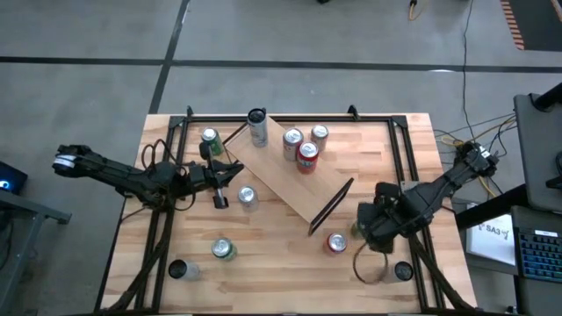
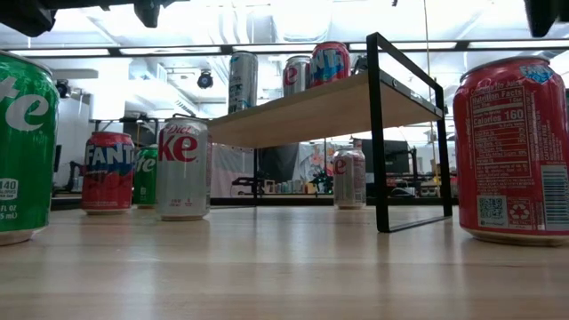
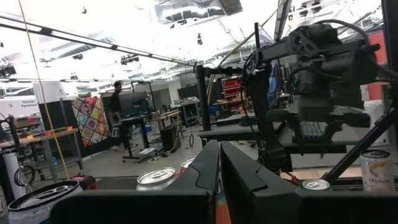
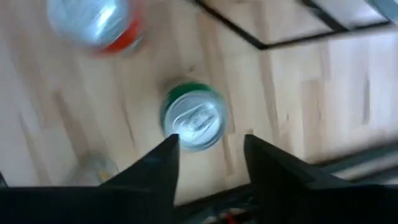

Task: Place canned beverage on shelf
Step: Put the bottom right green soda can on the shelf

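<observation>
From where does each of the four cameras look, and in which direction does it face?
High: above, facing down on the shelf; both arms show.
Low: at tabletop height, facing level under the shelf; parts of both arms show at the top edge.
Left wrist: faces the room past the shut left hand.
Right wrist: faces down; right hand open above a green can.
Shared: high and low both show the shelf.

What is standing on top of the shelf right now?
Three cans stand on the shelf: a tall silver can at one end, then two shorter cans clustered together. Nothing shows underneath.

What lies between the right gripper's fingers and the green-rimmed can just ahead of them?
Nothing: in the right wrist view, only bare tabletop separates the open right gripper from the green can.
</observation>
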Available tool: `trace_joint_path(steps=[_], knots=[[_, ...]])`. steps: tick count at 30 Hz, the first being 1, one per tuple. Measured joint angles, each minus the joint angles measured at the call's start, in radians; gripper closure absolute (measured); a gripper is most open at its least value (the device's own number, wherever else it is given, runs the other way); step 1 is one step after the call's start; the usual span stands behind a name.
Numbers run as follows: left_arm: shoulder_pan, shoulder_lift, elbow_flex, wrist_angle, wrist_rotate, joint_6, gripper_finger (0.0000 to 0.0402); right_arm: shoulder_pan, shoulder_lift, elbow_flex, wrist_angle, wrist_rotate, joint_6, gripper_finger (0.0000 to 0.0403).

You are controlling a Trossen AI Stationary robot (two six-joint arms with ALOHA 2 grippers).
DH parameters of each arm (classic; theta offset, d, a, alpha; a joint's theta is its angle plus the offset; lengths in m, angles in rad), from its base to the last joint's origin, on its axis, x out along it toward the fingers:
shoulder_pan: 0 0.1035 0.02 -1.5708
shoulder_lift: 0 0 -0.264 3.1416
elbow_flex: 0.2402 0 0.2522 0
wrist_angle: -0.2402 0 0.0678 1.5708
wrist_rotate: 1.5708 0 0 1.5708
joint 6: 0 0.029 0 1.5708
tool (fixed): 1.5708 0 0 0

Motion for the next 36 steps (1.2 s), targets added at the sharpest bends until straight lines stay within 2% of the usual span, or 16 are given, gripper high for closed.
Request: trace_joint_path(steps=[2, 6, 9, 15, 20, 24, 36], knots=[[0.0, 0.0, 0.0, 0.0, 0.0, 0.0, 0.0401, 0.011, 0.0, 0.0, -0.001, 0.019, -0.046, 0.0208], [0.0, 0.0, 0.0, 0.0, 0.0, 0.0, 0.0401, 0.01, 0.003, 0.0, 0.018, 0.138, -0.041, 0.0175], [0.0, 0.0, 0.0, 0.0, 0.0, 0.0, 0.0401, 0.012, 0.014, 0.0, 0.023, 0.184, -0.016, 0.0152], [0.0, 0.0, 0.0, 0.0, 0.0, 0.0, 0.0401, -0.007, 0.041, -0.001, 0.023, 0.179, 0.064, 0.0089], [0.0, 0.0, 0.0, 0.0, 0.0, 0.0, 0.0401, -0.006, 0.06, -0.006, 0.032, 0.043, 0.065, 0.0049], [0.0, 0.0, 0.0, -0.001, 0.0, 0.0, 0.0401, -0.006, 0.056, -0.031, 0.058, -0.007, 0.089, 0.004], [0.0, 0.0, 0.0, -0.001, 0.0, 0.0, 0.0401, -0.006, 0.001, -0.139, 0.154, -0.012, 0.089, 0.0039]])
